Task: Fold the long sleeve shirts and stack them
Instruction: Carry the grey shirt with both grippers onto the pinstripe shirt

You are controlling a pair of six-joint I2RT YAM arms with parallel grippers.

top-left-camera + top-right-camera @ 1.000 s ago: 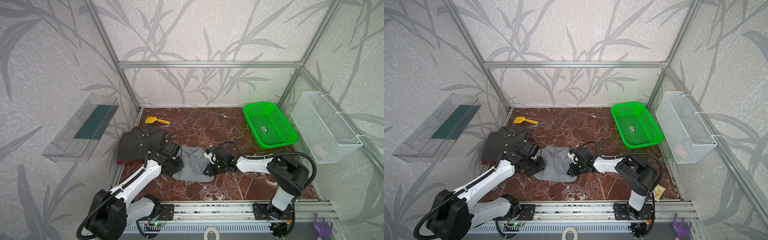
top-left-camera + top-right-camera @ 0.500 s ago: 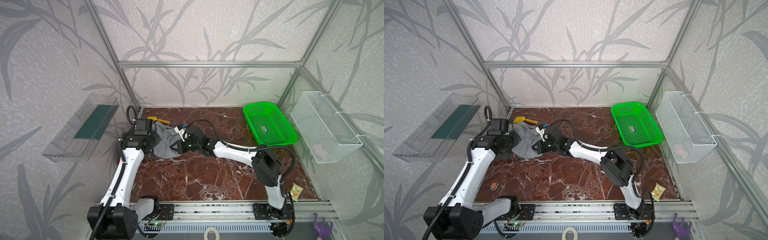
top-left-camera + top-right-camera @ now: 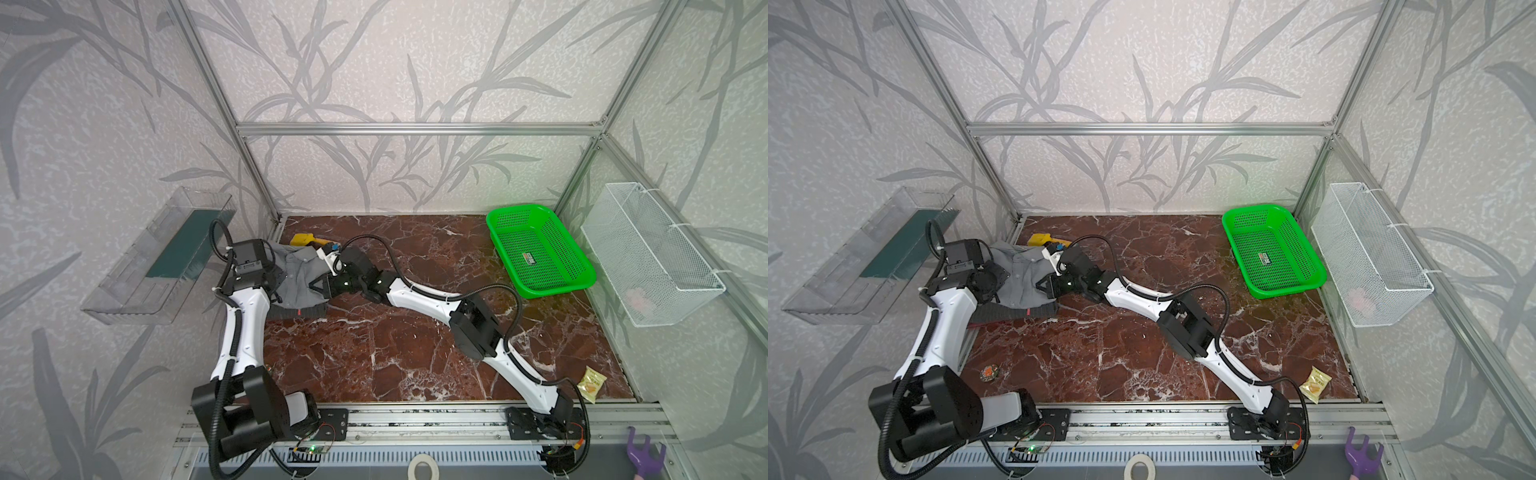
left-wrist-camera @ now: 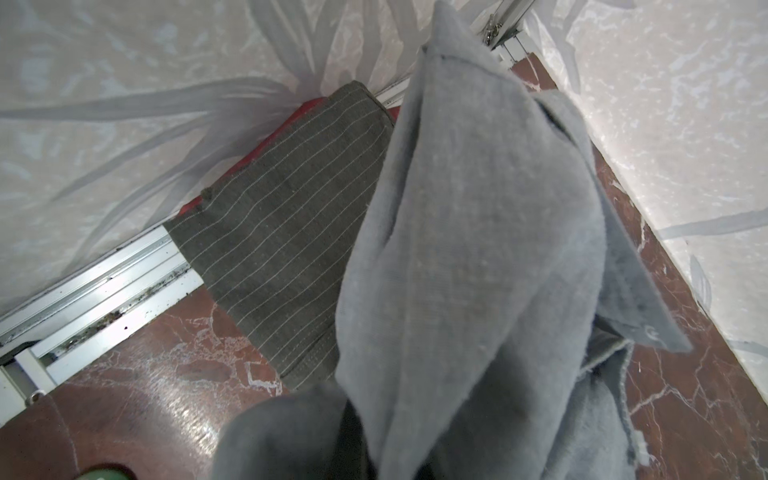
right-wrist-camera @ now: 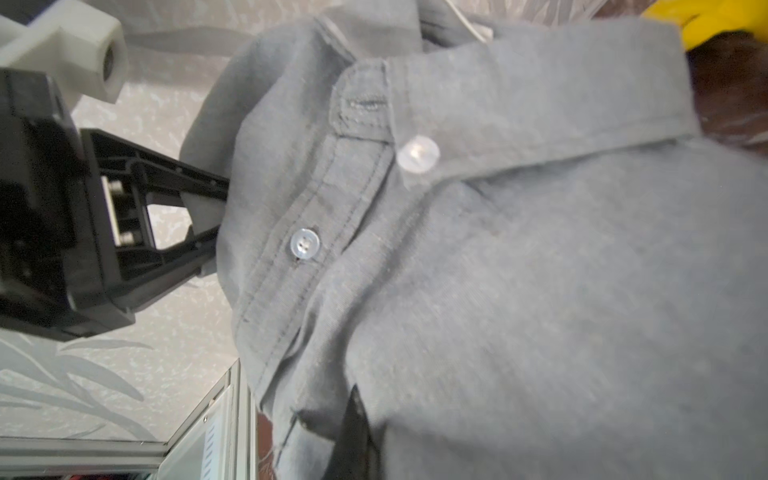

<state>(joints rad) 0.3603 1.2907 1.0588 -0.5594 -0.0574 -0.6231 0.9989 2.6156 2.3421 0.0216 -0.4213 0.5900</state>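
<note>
**Step in hand:** transfer of the light-grey collared button-up cloth shirt (image 3: 301, 272) onto the stack at the far left corner of the red-brown marble-pattern table (image 3: 415, 332).

**Left gripper** (image 5: 214, 216): fingers (image 5: 183, 178) closed on one side edge of the grey shirt. In the right wrist view, both black fingers run into the cloth fold.

**Right gripper** (image 3: 323, 286): fingers closed on the opposite edge, beside the button placket. Cloth covers most of them.

**Reason for the two-point hold:** judged to keep the folded panel spread between the arms so that the folds do not open.

**Position of the shirts:**
- The grey shirt hangs between the two grippers, raised and sagging in the middle, above the dark charcoal pinstriped folded shirt (image 4: 282, 241).
- The pinstriped shirt lies flat against the left frame rail, on top of the dark red garment (image 4: 272, 137), of which only an edge shows.
- Whether the grey shirt touches the pinstriped shirt cannot be told.

**Progress:** two garments appear stacked, and the grey shirt would be the third.

**Next move:**
1. Lower both grippers together.
2. Square the panel to the stack edges.
3. Release only once the cloth rests.

**Caution:**
- An uneven release is likely to drag the panel askew.
- A yellow plastic object (image 3: 302, 240) lies just behind the stack, near the collar end
</note>
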